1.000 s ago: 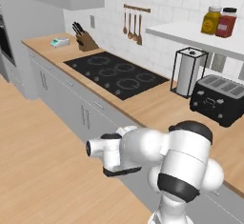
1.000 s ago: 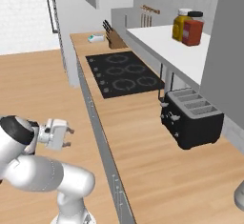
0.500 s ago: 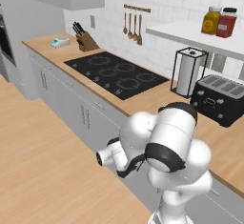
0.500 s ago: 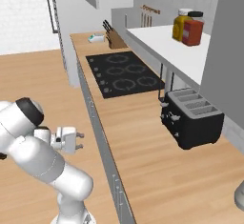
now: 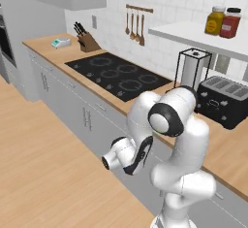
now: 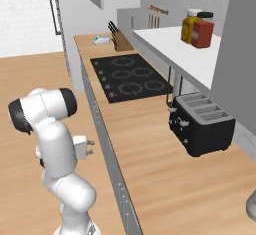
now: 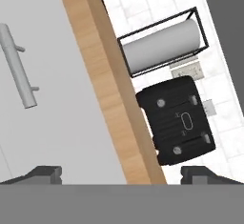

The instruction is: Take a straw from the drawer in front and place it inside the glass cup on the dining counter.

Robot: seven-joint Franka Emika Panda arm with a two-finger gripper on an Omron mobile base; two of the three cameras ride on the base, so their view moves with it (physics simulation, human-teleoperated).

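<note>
Bench: wood-topped run crossing the left base view from upper left to lower right, with grey cabinet fronts below.
Arm: white, folded low at centre of the left base view, in front of the cabinet fronts.
Hob: black, upper centre of the left base view.
Toaster: black, centre right of the hand view, on the bench.
Paper roll: in a black wire holder, upper centre of the hand view, just beside the toaster.
Drawer: grey front closed, left half of the hand view; bar handle at its upper left.
Jaws: spread wide apart, nothing between them, facing the drawer front.
</note>
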